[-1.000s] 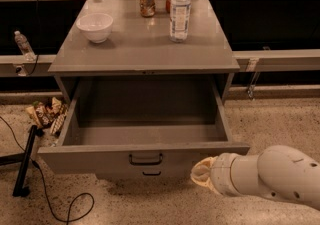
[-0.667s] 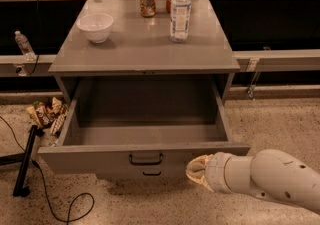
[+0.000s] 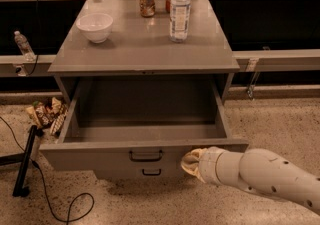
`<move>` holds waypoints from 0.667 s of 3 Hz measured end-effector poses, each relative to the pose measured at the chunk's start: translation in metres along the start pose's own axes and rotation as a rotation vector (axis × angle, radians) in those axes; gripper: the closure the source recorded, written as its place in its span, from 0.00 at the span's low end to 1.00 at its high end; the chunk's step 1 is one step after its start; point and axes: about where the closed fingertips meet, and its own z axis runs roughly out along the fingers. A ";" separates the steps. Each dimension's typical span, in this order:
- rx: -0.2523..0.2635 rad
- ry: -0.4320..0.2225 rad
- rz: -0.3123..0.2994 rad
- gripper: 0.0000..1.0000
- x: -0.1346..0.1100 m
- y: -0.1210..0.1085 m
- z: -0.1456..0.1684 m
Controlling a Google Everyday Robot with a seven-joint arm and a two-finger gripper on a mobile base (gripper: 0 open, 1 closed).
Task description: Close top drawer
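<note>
We find the wide grey metal top drawer (image 3: 145, 129) standing fully open, its front's right end meeting the cream-tipped gripper (image 3: 192, 163), which is shut, so we judge the entire closing push outstanding.

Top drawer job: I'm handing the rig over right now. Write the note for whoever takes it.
The gripper is low at the right part of the top drawer front, right of its handle, apparently against the panel.
The top drawer stands pulled far out and empty.
Done: arm placed at the front.
Left: push straight in until flush with the cabinet.
On the cabinet top stand a bowl, a water bottle and two cans; probably push gently.
</note>
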 end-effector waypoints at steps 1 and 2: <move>0.022 -0.014 -0.018 1.00 -0.001 -0.018 0.019; 0.029 -0.038 -0.047 1.00 -0.002 -0.041 0.046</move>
